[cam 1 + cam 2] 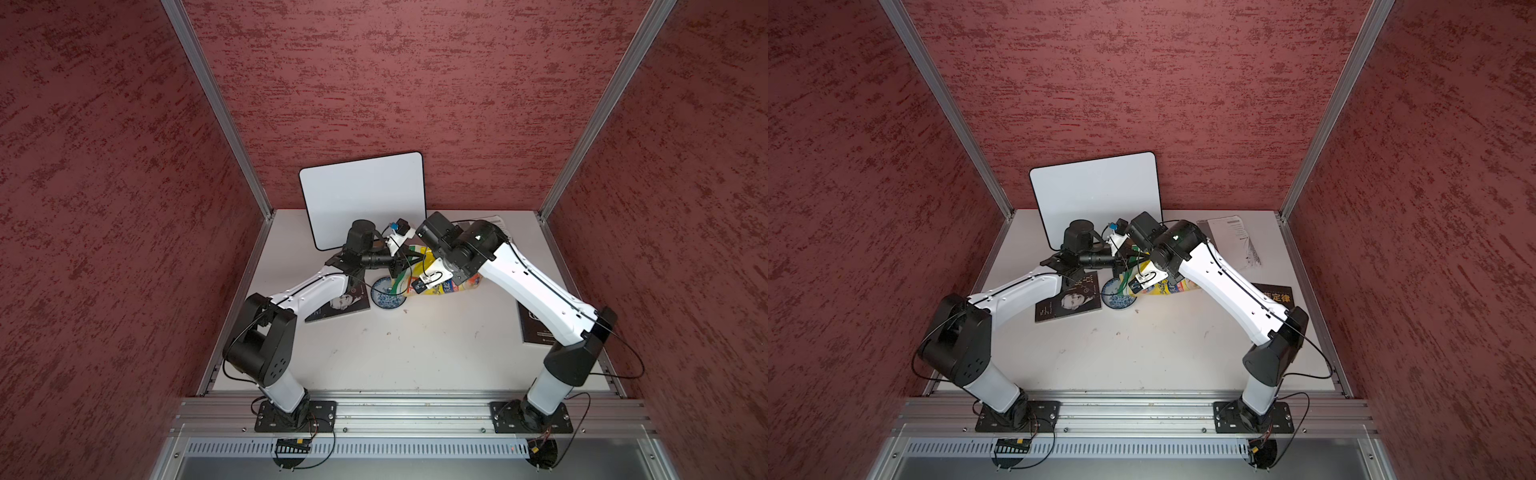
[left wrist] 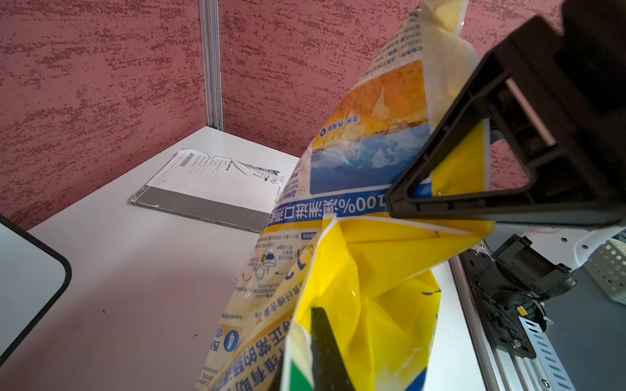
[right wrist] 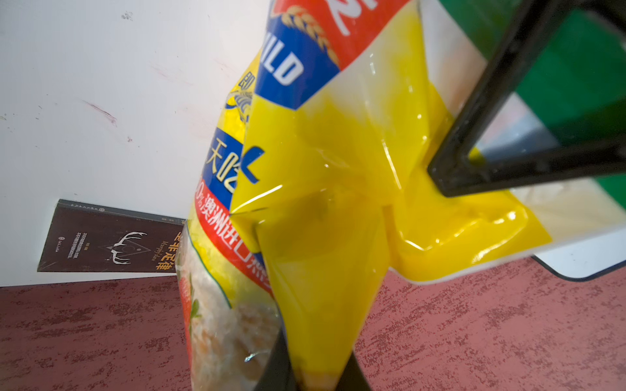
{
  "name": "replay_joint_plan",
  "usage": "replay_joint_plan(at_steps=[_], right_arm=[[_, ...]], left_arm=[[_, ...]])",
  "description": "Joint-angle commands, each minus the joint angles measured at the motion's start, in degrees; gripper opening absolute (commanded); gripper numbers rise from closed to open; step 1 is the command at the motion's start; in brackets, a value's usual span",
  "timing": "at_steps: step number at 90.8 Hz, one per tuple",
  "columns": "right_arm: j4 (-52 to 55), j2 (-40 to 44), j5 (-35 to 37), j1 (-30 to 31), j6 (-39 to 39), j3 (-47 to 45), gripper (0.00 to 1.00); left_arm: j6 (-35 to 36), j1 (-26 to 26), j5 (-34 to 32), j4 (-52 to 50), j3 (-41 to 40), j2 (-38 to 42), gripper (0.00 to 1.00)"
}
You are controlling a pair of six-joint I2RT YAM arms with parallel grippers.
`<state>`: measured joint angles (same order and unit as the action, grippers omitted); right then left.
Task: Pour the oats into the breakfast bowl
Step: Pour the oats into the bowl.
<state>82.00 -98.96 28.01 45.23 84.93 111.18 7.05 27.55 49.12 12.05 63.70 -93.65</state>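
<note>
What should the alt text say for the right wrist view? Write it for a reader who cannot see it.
A crumpled yellow oat pouch with a red-and-blue logo fills the frame, pinched by the black jaws of the right gripper. Behind it lie a white table, a dark book with a white antler emblem, and a red textured wall.

The pouch (image 1: 432, 278) lay largely hidden under both arms in both top views; the oats could not be made out in the bowl (image 1: 388, 296), partly covered

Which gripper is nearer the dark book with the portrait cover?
Left. The left gripper grips the pouch just beyond the bowl from the book; the right gripper grips farther along.
</note>
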Motion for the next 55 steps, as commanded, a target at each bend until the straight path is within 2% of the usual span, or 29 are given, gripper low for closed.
replay_joint_plan(at_steps=[1, 43, 55], right_arm=[[-5.65, 3.06, 9.33, 0.50, -0.62, 3.74, 0.00], [-7.25, 2.01, 12.72, 2.07, 3.93, 5.04, 0.00], [-10.09, 2.53, 11.82, 2.09, 4.31, 5.06, 0.00]], left_arm=[[-1.30, 0.19, -0.14, 1.22, -0.95, 1.64, 0.06], [-2.65, 0.66, -1.44, 3.41, -2.13, 4.52, 0.07], [-2.57, 0.65, -2.13, 3.68, -3.01, 4.43, 0.07]])
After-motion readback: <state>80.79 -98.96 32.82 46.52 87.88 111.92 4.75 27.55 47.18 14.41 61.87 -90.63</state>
